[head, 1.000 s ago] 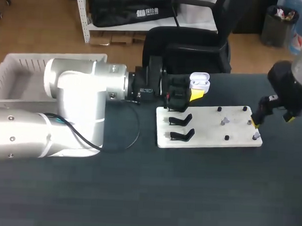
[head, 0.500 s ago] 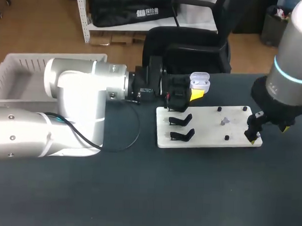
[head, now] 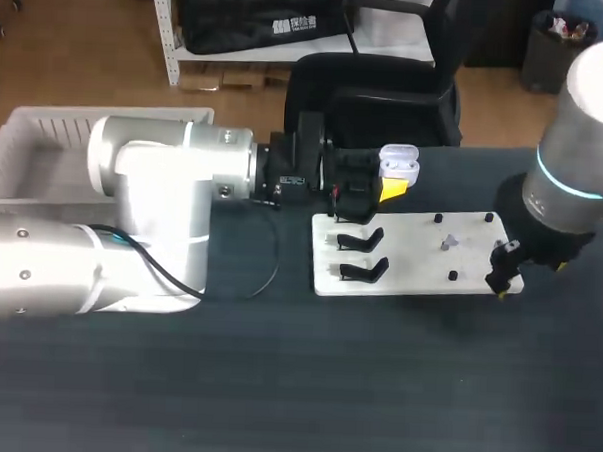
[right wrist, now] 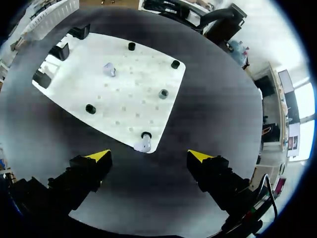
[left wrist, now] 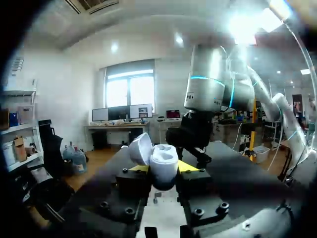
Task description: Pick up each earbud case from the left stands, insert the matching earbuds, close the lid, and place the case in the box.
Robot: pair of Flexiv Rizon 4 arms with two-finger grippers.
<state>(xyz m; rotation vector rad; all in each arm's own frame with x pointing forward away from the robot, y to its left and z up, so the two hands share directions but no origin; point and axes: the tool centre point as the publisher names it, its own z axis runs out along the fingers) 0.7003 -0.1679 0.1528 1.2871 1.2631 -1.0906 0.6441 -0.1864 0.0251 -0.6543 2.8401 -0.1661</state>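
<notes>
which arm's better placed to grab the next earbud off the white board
Right. The right pincer, open, hovers over the earbud at the board's corner; the left pincer is shut on the open case.

The white earbud case (left wrist: pixel 161 162) stands upright between the two fingers of the left gripper (left wrist: pixel 164 170), pressed from both sides, with its lid (left wrist: pixel 140 148) open and tilted back. One small white earbud (right wrist: pixel 142 146) lies on the corner of the white board (right wrist: pixel 133 89), just ahead of the right gripper (right wrist: pixel 149 155), untouched between its wide fingers. A second earbud (right wrist: pixel 109 70) lies farther ahead on this board.
</notes>
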